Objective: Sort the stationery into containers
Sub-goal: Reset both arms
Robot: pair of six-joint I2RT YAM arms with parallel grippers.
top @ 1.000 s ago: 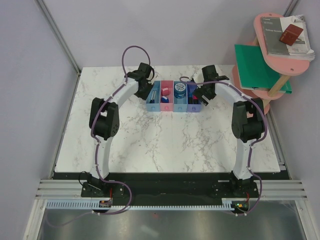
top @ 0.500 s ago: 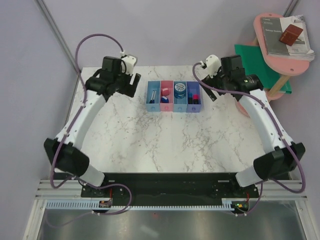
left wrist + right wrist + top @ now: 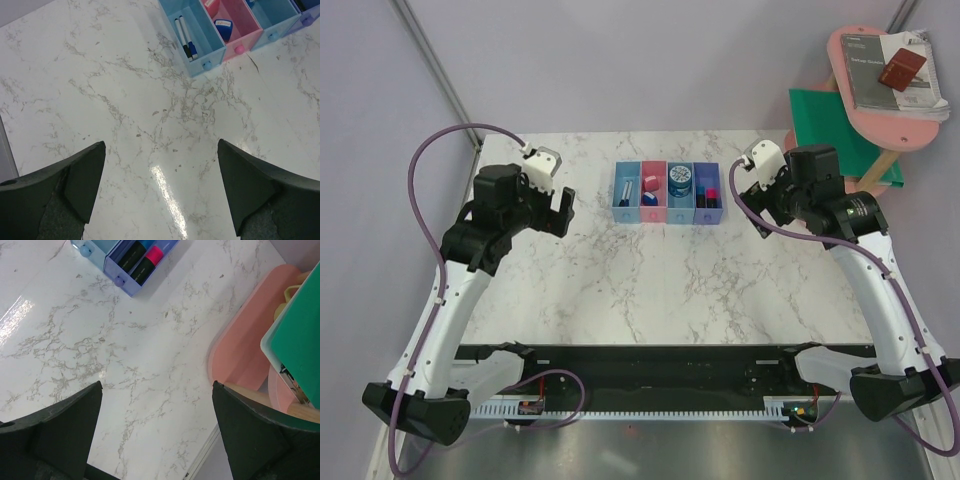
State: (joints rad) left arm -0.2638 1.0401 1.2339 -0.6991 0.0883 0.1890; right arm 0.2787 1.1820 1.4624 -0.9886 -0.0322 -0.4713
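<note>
Table (image 3: 650, 280) shows no loose stationery in any view. Bins (image 3: 655, 217) sit in a row at the far middle, same spot as a second ago. Left gripper (image 3: 161, 145) was at the row's left end then; now it is pulled well clear over bare marble, fingers spread wide, nothing held. Right gripper (image 3: 156, 385) made the same retreat from the right end, also spread and empty, between the row and the pink shelf (image 3: 240, 355).

Contents I can see:
- left blue bin: two pens (image 3: 185, 37)
- pink bin: blue block (image 3: 223, 28)
- third bin: round blue item (image 3: 680, 181)
- purple bin: pink-tipped marker (image 3: 146, 262)

My read: sorting is done and both arms are backing off.
</note>
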